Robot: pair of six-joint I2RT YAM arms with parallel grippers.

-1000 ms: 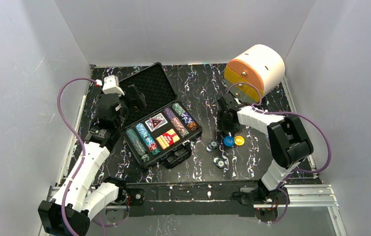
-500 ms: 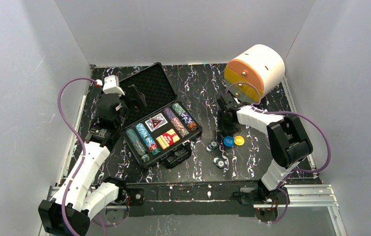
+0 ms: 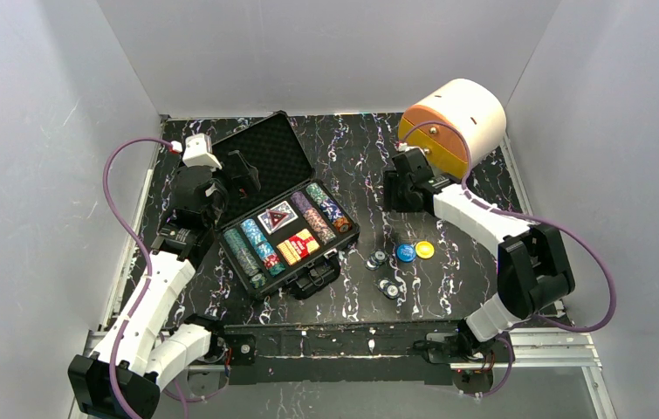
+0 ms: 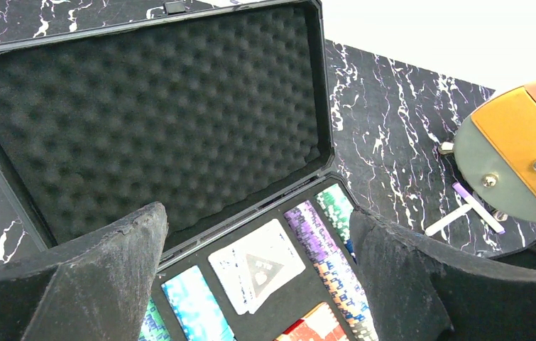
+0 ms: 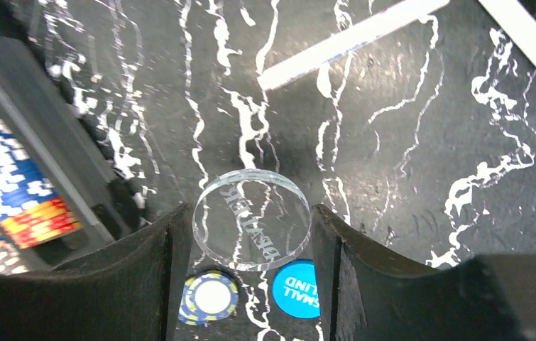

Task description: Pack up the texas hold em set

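The black poker case (image 3: 286, 214) lies open at centre left, its foam lid (image 4: 151, 114) raised. It holds rows of chips and a white card deck (image 4: 256, 264). My left gripper (image 4: 258, 284) is open and empty, hovering above the case. My right gripper (image 5: 252, 234) is shut on a clear round dealer button (image 5: 252, 220), held above the table right of the case. Below it lie a blue small-blind button (image 5: 297, 290) and a blue-and-yellow chip (image 5: 210, 297). In the top view, the blue button (image 3: 405, 252), a yellow button (image 3: 425, 250) and loose chips (image 3: 379, 259) (image 3: 388, 287) lie on the mat.
A large cream and orange cylinder (image 3: 454, 122) lies at the back right, close behind my right arm. Two white sticks (image 5: 353, 39) lie on the mat near it. Grey walls enclose the table on three sides.
My right gripper has risen and moved back toward the cylinder, carrying the clear dealer button away from the blue and yellow buttons. The left arm has not moved.
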